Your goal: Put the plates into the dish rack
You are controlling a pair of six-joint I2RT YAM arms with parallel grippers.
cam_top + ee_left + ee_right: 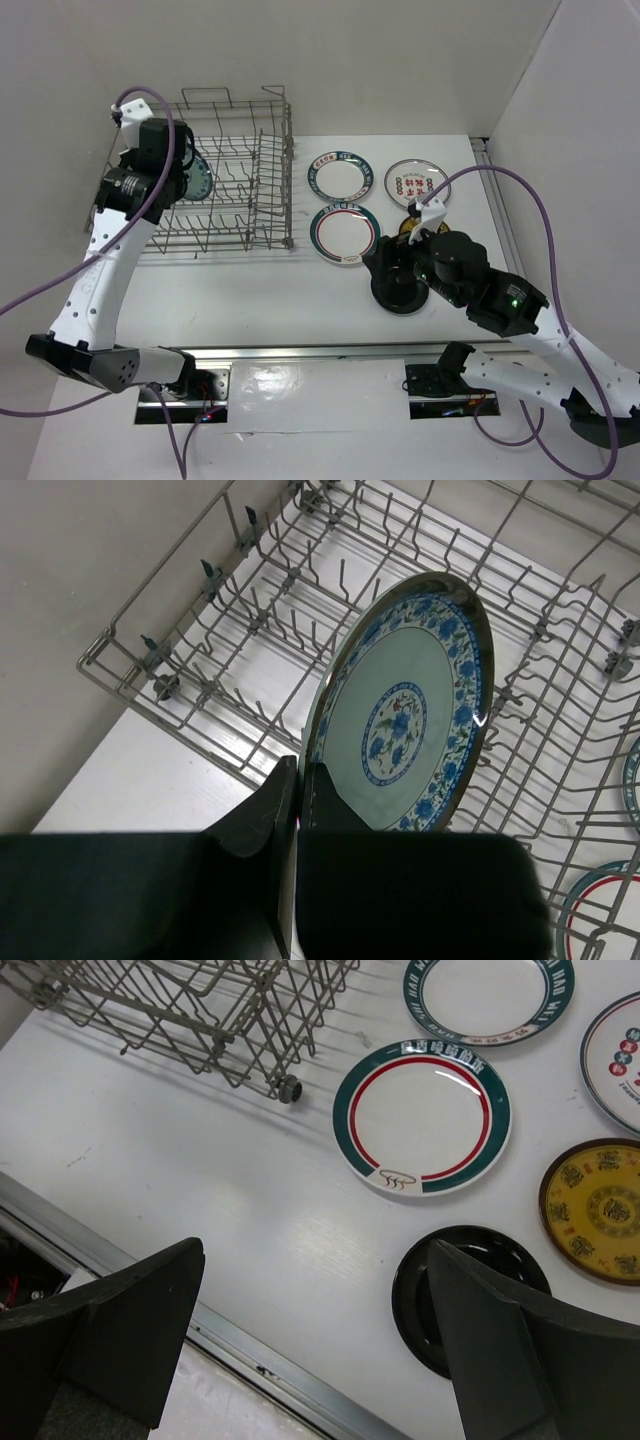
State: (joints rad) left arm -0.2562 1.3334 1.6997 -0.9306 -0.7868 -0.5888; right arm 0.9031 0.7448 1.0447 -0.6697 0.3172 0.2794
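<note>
Worktop (300, 300): dish rack (272, 190) on the left, five plates (345, 234) flat on the right. Blue floral plate (405, 715) hangs in the air over the rack, rim clamped by left pincer (300, 775). Right pincer (315, 1250) gapes empty above the black plate (412, 1305).

We record the dish rack (275, 180) on the table (250, 290), at 9 o'clock from five plates (342, 178) lying flat there. A sixth plate (410, 720) is held in the air over the rack. The nearest plate (412, 1305) lies at 6 o'clock of the group.
</note>
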